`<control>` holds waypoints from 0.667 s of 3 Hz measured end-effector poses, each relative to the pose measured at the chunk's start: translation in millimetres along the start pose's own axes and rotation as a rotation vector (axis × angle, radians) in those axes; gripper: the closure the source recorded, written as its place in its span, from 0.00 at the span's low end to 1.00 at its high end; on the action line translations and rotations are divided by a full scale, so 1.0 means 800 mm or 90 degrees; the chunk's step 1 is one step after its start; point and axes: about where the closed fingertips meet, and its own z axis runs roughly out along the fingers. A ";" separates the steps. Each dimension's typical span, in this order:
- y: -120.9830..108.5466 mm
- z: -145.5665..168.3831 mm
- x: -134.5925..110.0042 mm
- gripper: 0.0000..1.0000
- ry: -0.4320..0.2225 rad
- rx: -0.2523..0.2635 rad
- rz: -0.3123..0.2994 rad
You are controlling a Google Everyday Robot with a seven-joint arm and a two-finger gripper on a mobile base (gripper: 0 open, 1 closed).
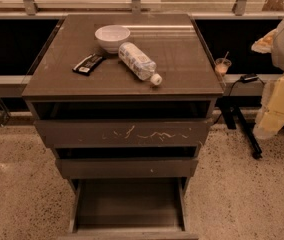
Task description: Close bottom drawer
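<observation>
Plainly, the bottom drawer [132,232] stands pulled far out at the lower edge, its front running left to right under the less open middle drawer [127,168], so closing it means a push straight back. The hand [278,109] hangs at the right, above and right of that front, with bare floor [232,194] between; it is fully open and holds nothing.

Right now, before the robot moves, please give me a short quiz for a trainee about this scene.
1. True or false: the bottom drawer is shut.
2. Which thing on the cabinet has a white cap? A bowl, B bottle, C packet.
3. Fill in: the gripper hangs at the picture's ____ edge, apart from the cabinet.
Key: 1 false, it stands pulled out; 2 B; 3 right.
</observation>
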 end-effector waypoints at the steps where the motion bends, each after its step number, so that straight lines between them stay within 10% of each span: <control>1: 0.000 0.000 0.000 0.00 0.000 0.000 0.000; 2: 0.012 0.035 -0.001 0.00 -0.014 -0.024 0.000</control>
